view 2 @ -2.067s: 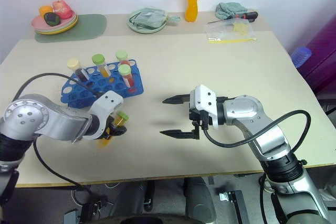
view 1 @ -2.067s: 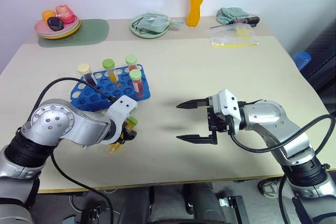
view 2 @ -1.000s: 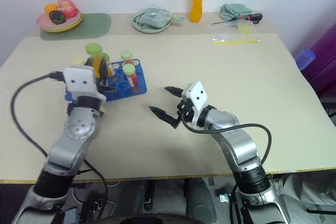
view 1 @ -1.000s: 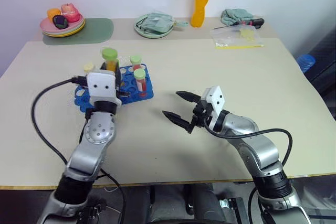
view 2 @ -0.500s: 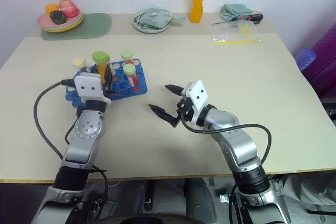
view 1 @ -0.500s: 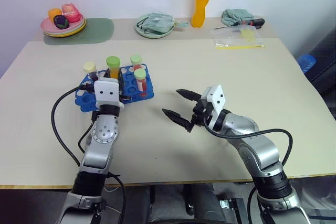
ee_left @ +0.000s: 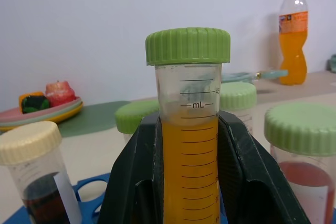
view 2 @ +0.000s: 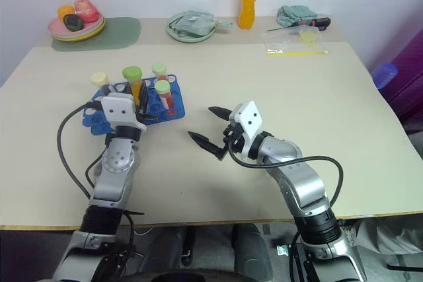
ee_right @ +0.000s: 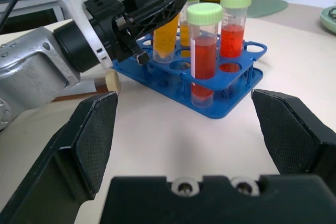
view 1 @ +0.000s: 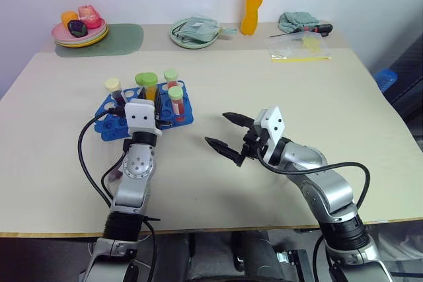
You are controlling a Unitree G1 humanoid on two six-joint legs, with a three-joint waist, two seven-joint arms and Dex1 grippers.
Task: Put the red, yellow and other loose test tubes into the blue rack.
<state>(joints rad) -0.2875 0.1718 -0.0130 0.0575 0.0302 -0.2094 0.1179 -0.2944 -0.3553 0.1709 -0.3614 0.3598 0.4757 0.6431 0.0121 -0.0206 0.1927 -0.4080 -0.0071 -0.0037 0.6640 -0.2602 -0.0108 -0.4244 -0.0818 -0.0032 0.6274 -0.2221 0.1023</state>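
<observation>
The left gripper was clamped on an upright orange tube over the blue rack at the table's ten o'clock — mid-insertion. Next it likely needed lowering into a free hole, then release. The right gripper hung wide open, empty, near the center.

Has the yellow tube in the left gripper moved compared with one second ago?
Yes. The yellow tube, held by the left gripper, has come down toward the blue rack; its green cap still sits well above the caps of the tubes already standing there.
</observation>
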